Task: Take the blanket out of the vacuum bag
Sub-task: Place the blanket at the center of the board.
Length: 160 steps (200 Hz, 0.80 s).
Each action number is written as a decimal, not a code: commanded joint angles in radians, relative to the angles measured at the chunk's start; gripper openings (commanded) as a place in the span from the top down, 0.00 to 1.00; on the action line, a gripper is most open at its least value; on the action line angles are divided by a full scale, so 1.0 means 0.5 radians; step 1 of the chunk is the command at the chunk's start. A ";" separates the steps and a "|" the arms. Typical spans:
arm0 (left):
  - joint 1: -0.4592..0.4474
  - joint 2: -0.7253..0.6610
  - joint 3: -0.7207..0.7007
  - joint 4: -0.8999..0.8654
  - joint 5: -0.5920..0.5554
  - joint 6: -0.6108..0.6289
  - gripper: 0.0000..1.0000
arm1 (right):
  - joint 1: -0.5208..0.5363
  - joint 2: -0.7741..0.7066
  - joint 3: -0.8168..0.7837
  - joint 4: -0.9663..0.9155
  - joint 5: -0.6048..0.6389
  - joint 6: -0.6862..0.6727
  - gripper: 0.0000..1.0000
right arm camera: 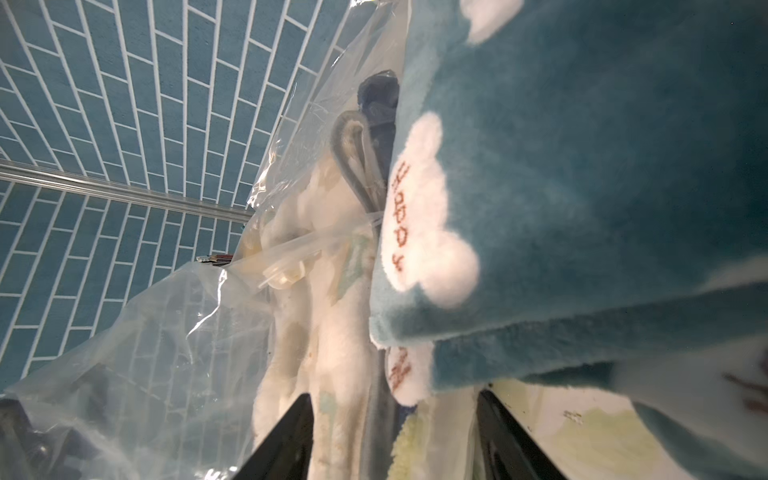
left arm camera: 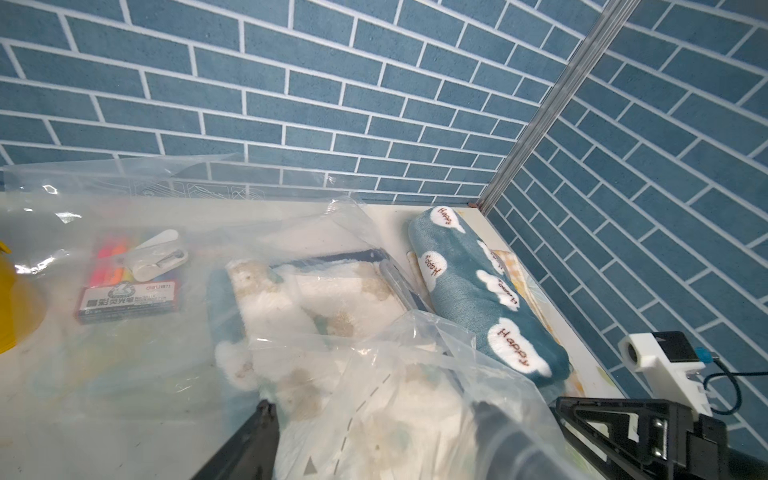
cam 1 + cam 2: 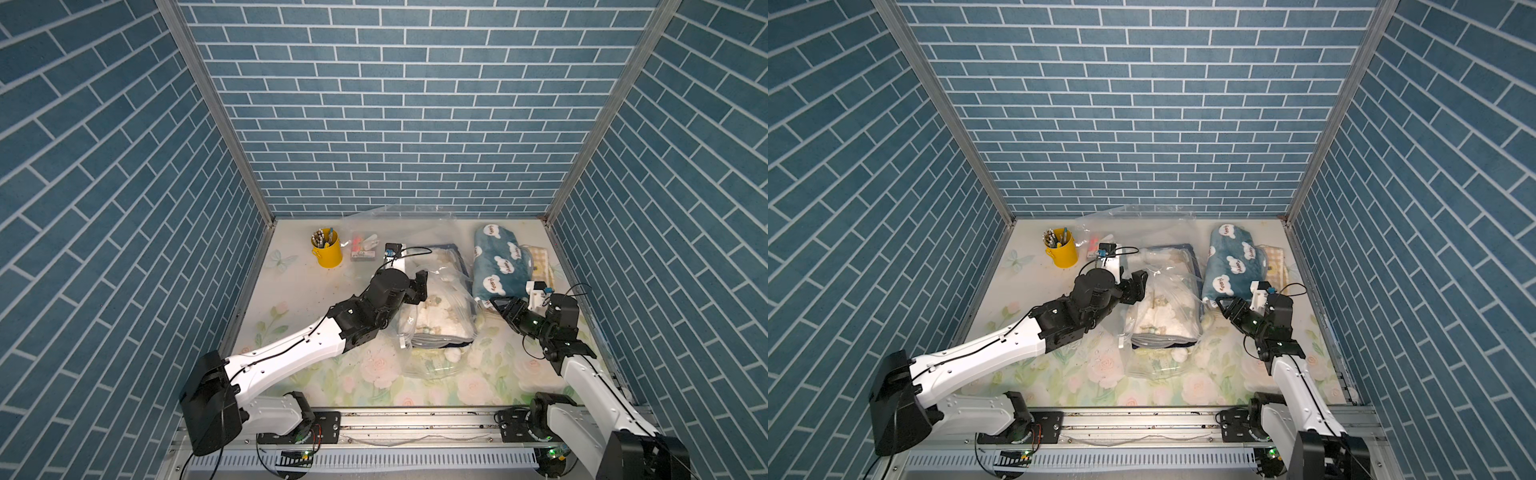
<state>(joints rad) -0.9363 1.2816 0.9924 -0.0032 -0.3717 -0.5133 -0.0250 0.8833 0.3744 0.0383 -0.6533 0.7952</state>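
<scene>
In both top views the vacuum bag (image 3: 432, 270) (image 3: 1169, 276) lies central on the counter (image 3: 291, 286), lengthwise near-to-far, white blanket (image 3: 440, 324) inside, teal blanket (image 3: 498, 266) just right. The left wrist view shows the left jaws apart over its plastic; the right wrist view shows the right jaws apart, empty, by the teal blanket.

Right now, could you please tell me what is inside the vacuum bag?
Inside the clear vacuum bag lies a folded cream fleece blanket with dark edging. Its lower folds, and anything beneath them, are covered. The blue cloud blanket lies outside, beside it.
</scene>
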 commanded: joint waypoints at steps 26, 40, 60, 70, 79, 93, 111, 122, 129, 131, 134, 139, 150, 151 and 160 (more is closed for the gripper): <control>-0.017 -0.341 -0.263 -0.131 -0.178 -0.168 0.38 | -0.014 -0.106 0.389 -0.595 0.423 -0.319 0.40; -0.017 -0.459 -0.340 -0.139 -0.250 -0.212 0.46 | -0.143 0.021 0.492 -0.488 0.411 -0.323 0.40; -0.017 -0.529 -0.325 -0.201 -0.275 -0.211 0.49 | -0.395 0.300 0.513 -0.203 0.268 -0.254 0.40; -0.020 -0.540 -0.291 -0.245 -0.239 -0.186 0.50 | -0.504 0.432 0.532 -0.101 0.267 -0.225 0.41; -0.020 -0.544 -0.253 -0.290 -0.218 -0.165 0.50 | -0.587 0.497 0.500 0.071 0.221 -0.153 0.41; -0.025 -0.536 -0.149 -0.388 -0.176 -0.092 0.47 | -0.669 0.611 0.496 0.231 0.189 -0.103 0.41; -0.031 -0.500 0.016 -0.521 -0.184 -0.022 0.43 | -0.713 0.814 0.598 0.309 0.070 -0.124 0.41; -0.030 -0.454 0.119 -0.494 -0.135 0.034 0.40 | -0.732 0.931 0.638 0.395 0.022 -0.116 0.41; -0.029 -0.384 0.194 -0.462 -0.099 0.067 0.39 | -0.743 0.995 0.659 0.448 0.003 -0.112 0.40; -0.029 -0.348 0.227 -0.458 -0.094 0.082 0.38 | -0.744 1.031 0.674 0.462 0.000 -0.113 0.40; -0.029 -0.296 0.279 -0.458 -0.084 0.097 0.37 | -0.749 1.068 0.689 0.472 -0.003 -0.118 0.39; -0.029 -0.187 0.377 -0.471 -0.047 0.125 0.36 | -0.751 1.132 0.719 0.487 -0.010 -0.129 0.39; -0.026 0.099 0.630 -0.511 0.103 0.203 0.33 | -0.770 1.270 0.779 0.516 -0.070 -0.123 0.39; -0.026 0.099 0.659 -0.513 0.118 0.208 0.33 | -0.773 1.280 0.780 0.528 -0.081 -0.117 0.39; -0.022 0.398 0.888 -0.538 0.269 0.243 0.34 | -0.795 1.327 0.748 0.690 -0.139 -0.030 0.39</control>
<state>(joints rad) -0.9455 1.2098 1.2346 -0.2344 -0.4057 -0.4889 -0.3977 1.4643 0.7254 0.2138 -0.6315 0.7296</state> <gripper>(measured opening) 0.664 0.610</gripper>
